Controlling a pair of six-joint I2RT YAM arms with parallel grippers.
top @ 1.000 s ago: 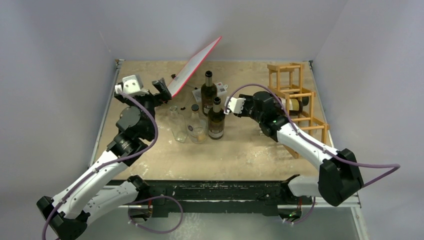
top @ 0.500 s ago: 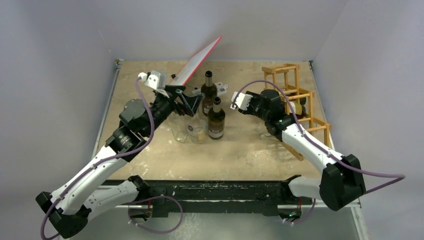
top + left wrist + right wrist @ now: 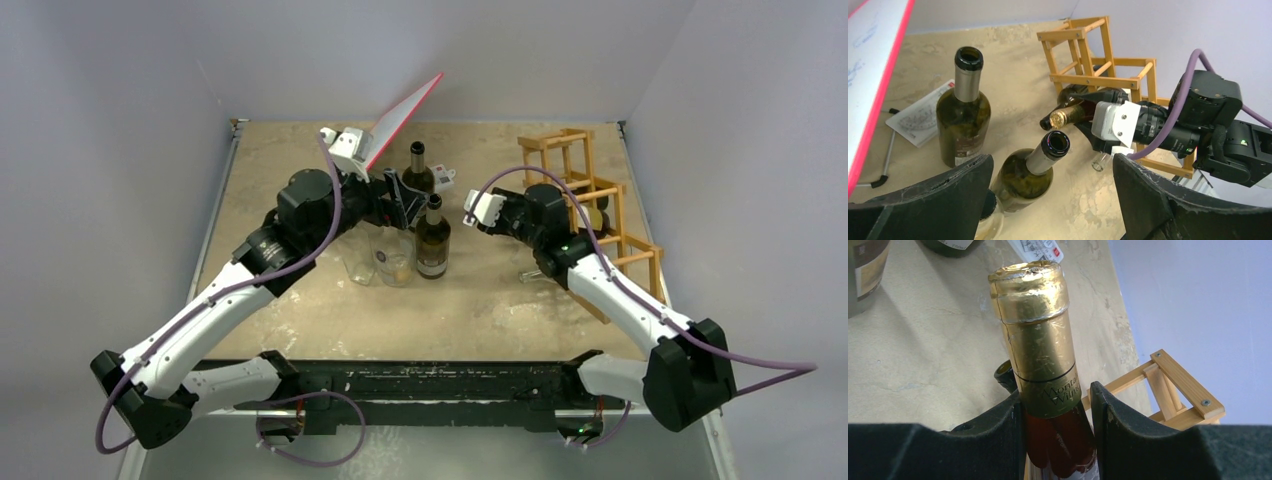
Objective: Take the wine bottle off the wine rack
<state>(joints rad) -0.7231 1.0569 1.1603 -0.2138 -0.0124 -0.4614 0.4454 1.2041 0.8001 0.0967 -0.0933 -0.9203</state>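
Beige tabletop (image 3: 480, 300): right hand (image 3: 1057, 397) clamps wine bottle (image 3: 1033, 325) at its neck, body hidden; left hand (image 3: 1050, 161) gapes.

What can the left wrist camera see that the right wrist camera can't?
Only the left wrist camera: the open tops of the two dark bottles, the red-edged board, and the right arm from outside.

Only the right wrist camera: the writing on the gold foil, seen close, with the right tool squeezing the neck from both sides.

Both: the gold-topped wine bottle, the wooden wine rack and the sandy table.
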